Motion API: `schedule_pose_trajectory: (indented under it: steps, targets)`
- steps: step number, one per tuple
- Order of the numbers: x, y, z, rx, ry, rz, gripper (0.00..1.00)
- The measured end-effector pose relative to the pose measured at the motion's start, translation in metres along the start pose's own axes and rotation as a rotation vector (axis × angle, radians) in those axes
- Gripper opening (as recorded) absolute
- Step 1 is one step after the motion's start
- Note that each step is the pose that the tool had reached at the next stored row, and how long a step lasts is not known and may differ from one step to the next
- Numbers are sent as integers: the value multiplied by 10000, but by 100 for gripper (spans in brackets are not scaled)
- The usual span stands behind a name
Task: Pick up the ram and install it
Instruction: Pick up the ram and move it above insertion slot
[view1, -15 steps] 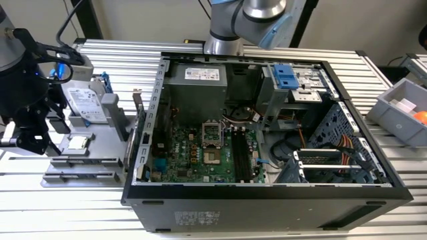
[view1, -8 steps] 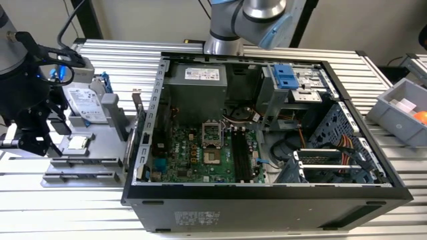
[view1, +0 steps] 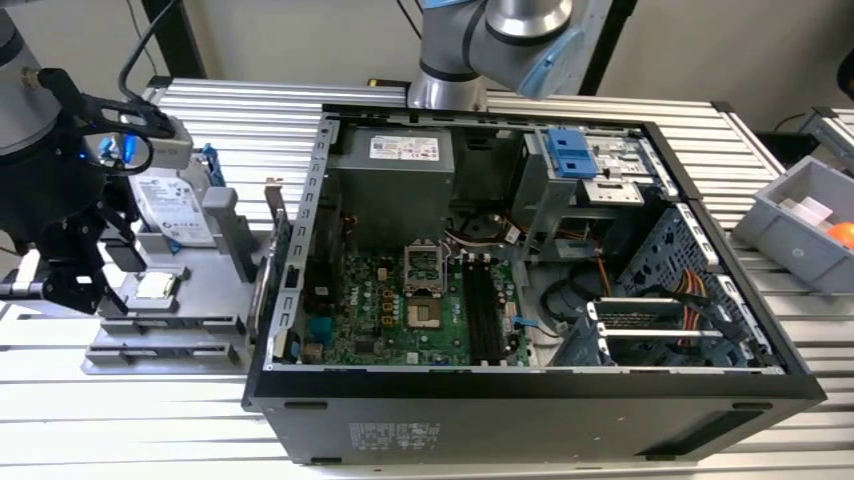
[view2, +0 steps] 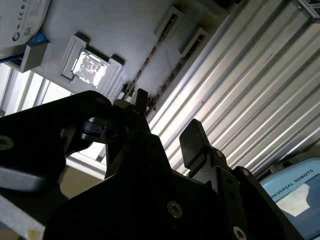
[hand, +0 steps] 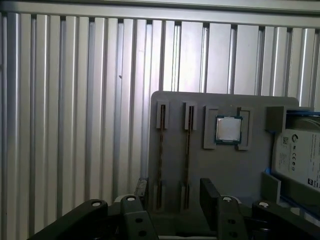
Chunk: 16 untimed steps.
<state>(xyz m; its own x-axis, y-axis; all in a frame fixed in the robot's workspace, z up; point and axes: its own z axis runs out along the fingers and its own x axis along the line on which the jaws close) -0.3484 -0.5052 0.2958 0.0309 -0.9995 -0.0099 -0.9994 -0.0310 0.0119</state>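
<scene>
Closest to my wrist camera, the black two-fingered pincer is hanging with its fingers apart, gripping nothing. In both wrist views I am seeing daylight between the two black fingertips. Just beyond them, the flat grey plastic holding tray is lying on the ribbed aluminium counter. The ram, a long thin circuit-board stick, is standing on edge in a tray slot. A second thin stick is sitting in the slot beside it. Past those, the small square silver chip is resting in its own recess, with the silver white-labelled hard drive next to it. Farther off, in the exterior view, the open black computer case is lying toward the exterior view's right of the tray, baring its green motherboard.
</scene>
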Motion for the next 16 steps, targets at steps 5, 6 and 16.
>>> schedule_pose_trajectory:
  steps: [5,6,16]
  targets:
    - [2,-1,22,3,-2,-1,100]
    - [2,-1,27,1,-1,-1,100]
    - [4,-2,104,1,-1,-1,100]
